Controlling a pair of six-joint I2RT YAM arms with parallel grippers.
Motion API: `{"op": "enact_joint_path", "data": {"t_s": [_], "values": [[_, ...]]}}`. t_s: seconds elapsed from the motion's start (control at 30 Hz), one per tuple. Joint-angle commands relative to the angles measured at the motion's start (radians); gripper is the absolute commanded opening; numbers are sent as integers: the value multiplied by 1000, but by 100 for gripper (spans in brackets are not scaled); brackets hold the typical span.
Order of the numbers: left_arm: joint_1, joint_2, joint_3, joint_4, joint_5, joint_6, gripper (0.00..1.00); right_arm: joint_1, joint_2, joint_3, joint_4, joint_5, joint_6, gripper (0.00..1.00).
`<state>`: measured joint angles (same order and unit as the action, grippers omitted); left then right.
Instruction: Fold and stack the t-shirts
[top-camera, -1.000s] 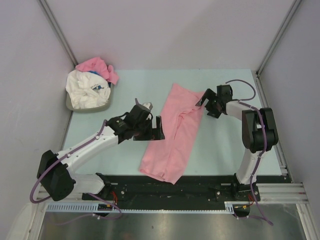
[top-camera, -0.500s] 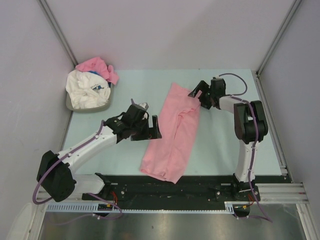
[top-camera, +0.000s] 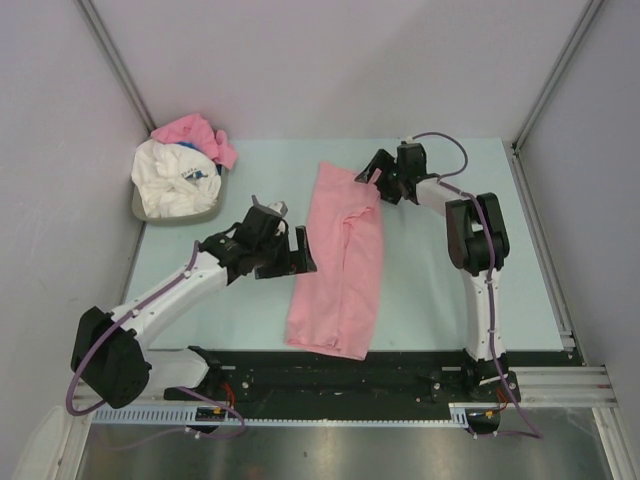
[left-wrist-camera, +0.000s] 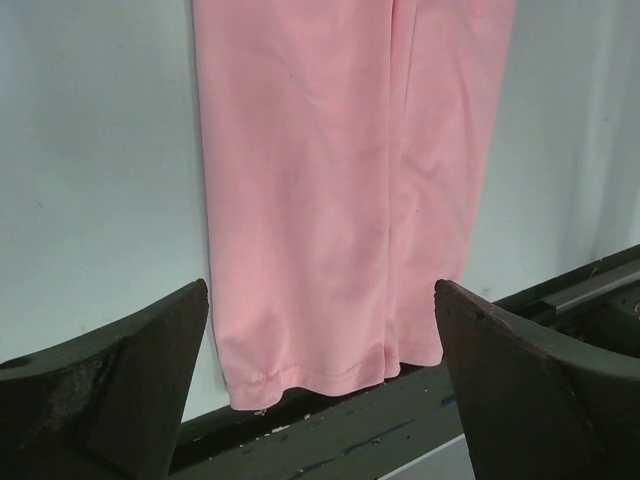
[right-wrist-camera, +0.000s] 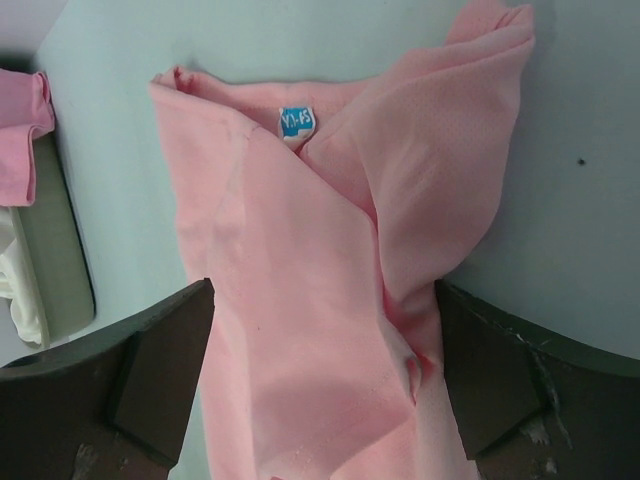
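A light-pink t-shirt (top-camera: 338, 262), folded into a long strip, lies on the pale green table from back to front. Its hem (left-wrist-camera: 320, 375) hangs a little over the table's front edge. Its collar end with a blue label (right-wrist-camera: 296, 121) is at the back. My left gripper (top-camera: 300, 252) is open and empty, just left of the strip's middle. My right gripper (top-camera: 372, 178) is open over the collar end, one jaw above the cloth (right-wrist-camera: 300, 300) and the other at its right edge. A white t-shirt (top-camera: 172, 180) with a blue print and another pink one (top-camera: 192, 131) lie in a basket.
The grey basket (top-camera: 182, 214) stands at the table's back left corner and shows at the left edge of the right wrist view (right-wrist-camera: 55, 260). A black rail (top-camera: 330, 375) runs along the table's front edge. Walls enclose the back and sides.
My right gripper has moved left and back to the collar end. The shirt's far end has shifted left, so the strip lies straighter. My left gripper has drawn back slightly left.
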<state>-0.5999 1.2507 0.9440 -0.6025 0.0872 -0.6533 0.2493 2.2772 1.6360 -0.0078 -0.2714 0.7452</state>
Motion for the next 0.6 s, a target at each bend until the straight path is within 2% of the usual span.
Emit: {"op": "enact_joint_path", "data": {"t_s": [0.0,0.2,0.37,0.47,0.57], "values": [[23,-20,-16,41,25,18,100,10,158,88,-237,32,-10,95],[54,27,-22,82,39,20,100,11,271,333,-336,21,-6,96],[74,78,-13,115,49,17,100,5,409,649,-475,17,-7,96],[83,101,-4,129,37,26,100,-7,449,763,-511,29,-15,97],[94,112,9,110,29,35,100,-50,395,747,-532,64,-67,100]]}}
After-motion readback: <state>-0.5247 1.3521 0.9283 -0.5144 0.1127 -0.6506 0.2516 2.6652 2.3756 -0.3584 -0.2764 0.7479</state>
